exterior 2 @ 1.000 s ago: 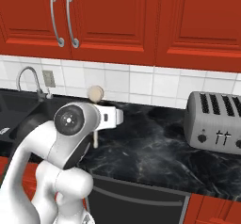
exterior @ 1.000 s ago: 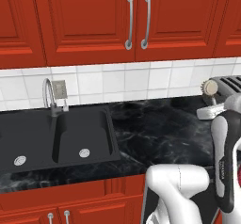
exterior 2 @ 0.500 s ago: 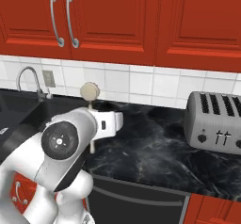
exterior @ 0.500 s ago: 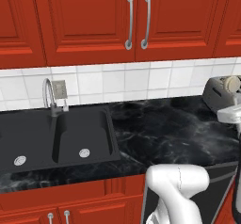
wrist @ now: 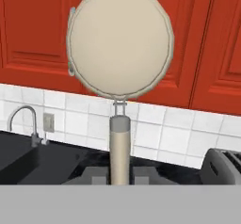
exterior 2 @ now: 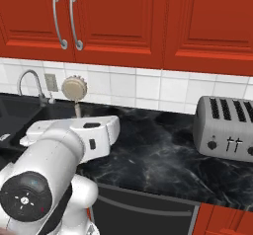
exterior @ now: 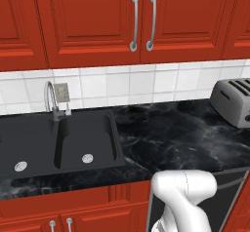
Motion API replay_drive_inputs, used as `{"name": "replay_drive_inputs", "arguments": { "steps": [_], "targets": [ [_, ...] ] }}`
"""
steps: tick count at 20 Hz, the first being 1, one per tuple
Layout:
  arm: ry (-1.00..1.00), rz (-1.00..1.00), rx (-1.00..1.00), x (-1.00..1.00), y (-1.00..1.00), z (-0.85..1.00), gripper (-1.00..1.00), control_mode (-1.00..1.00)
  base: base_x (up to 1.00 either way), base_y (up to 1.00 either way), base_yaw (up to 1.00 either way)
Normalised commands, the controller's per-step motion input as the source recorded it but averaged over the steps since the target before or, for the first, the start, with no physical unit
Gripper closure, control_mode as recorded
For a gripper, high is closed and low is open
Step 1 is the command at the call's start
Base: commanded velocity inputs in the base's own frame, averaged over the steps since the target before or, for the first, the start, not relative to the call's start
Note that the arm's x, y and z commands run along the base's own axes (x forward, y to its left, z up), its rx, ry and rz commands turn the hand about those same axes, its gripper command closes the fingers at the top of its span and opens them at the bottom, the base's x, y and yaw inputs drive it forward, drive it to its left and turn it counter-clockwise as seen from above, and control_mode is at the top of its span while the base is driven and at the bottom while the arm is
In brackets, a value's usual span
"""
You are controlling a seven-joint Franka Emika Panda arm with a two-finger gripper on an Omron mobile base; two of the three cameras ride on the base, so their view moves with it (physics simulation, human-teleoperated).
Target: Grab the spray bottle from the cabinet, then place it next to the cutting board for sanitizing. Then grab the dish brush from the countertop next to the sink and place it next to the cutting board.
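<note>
Held object: dish brush (wrist: 119, 44), round beige head uppermost, beige handle running down to the gripper.
Gripper state: gripper (wrist: 119, 177) closed on the middle of the brush handle; the two dark fingertips flank the handle at the bottom of the hand view.
Brush long axis: upright, in line with the gripper; in the right base view the dish brush (exterior 2: 75, 92) rises vertically from the white hand, head level with the tile backsplash (exterior 2: 148, 88).
Brush position relative to sink: right of the sink (exterior: 58, 141) and its curved silver faucet (exterior: 50, 99), above the countertop (exterior: 176, 138), not touching it.
Target direction: the cutting board is not identifiable in these frames, so its bearing from the gripper cannot be stated. Judgement: the carry stage of the second half of the task is in hand; placement is not yet done.
Surface: glossy black marble countertop with thin white veins; the stretch between sink and toaster (exterior 2: 225, 125) carries nothing visible.
Obstacle: silver toaster standing at the right end of the countertop, well apart from the brush.
Room: red wall cabinets (exterior: 141, 21) with silver handles, doors closed, above the backsplash; red base cabinets below the sink.
Risk (judgement): the tall upright brush could tip when released unless it is laid flat.
</note>
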Motion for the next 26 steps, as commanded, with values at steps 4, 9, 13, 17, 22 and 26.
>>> {"name": "replay_drive_inputs", "arguments": {
  "steps": [4,9,13,17,22,26],
  "targets": [
    [-0.30,0.00,-0.02,-0.72,0.31,0.41,1.00,-1.00,0.00,0.00,0.00],
    [-0.18,-0.05,-0.11,-0.16,0.75,0.29,1.00,-1.00,0.00,0.00,0.00],
    [-0.10,-0.07,-0.10,0.00,0.68,0.22,1.00,-1.00,0.00,0.00,0.00],
    [-0.07,-0.09,-0.07,-0.06,0.47,0.20,1.00,-1.00,0.00,0.00,0.00],
    [-0.07,-0.06,-0.01,-0.20,0.10,0.14,1.00,1.00,-0.12,0.00,-0.01],
    [0.00,0.00,0.00,0.00,0.00,0.00,1.00,1.00,-0.86,0.00,-0.05]
  ]
}}
